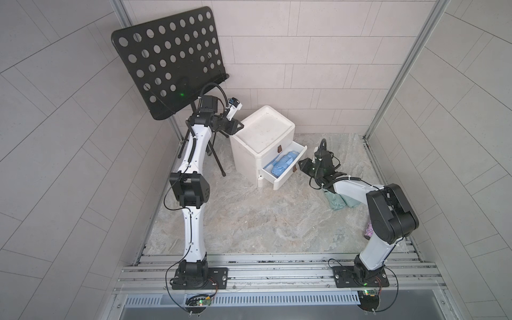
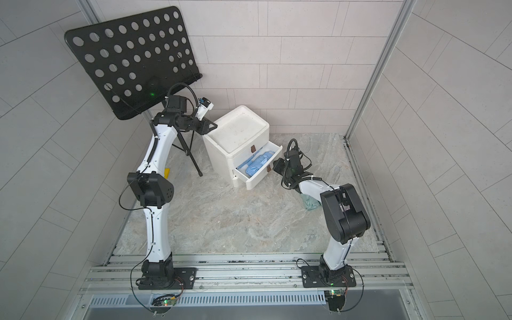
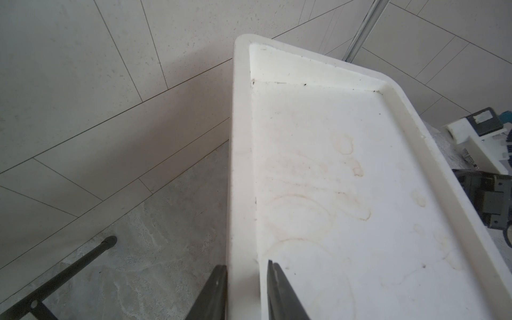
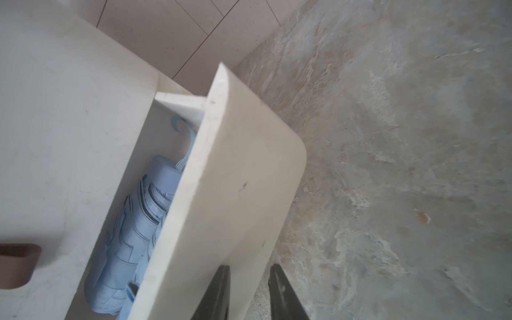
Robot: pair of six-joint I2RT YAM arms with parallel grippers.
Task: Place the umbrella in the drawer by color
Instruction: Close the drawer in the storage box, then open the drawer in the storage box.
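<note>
A white cabinet (image 1: 250, 153) stands mid-floor with its lower drawer (image 1: 288, 180) pulled out. A folded blue umbrella (image 1: 284, 163) lies inside the drawer, and the right wrist view shows the blue umbrella (image 4: 138, 221) behind the drawer front (image 4: 235, 166). A folded green umbrella (image 1: 339, 201) lies on the floor, partly hidden under my right arm. My left gripper (image 3: 246, 267) is at the cabinet's top rim (image 3: 241, 138), one finger on each side. My right gripper (image 4: 250, 266) is just outside the drawer front, beside its brown tab (image 1: 296, 168), its jaws slightly apart with nothing between them.
A black perforated music stand (image 1: 169, 61) rises at the back left, its tripod legs (image 1: 216, 158) beside the cabinet. A purple glittery object (image 1: 368, 230) peeks out behind my right arm. A yellow item (image 2: 167, 173) lies by the left wall.
</note>
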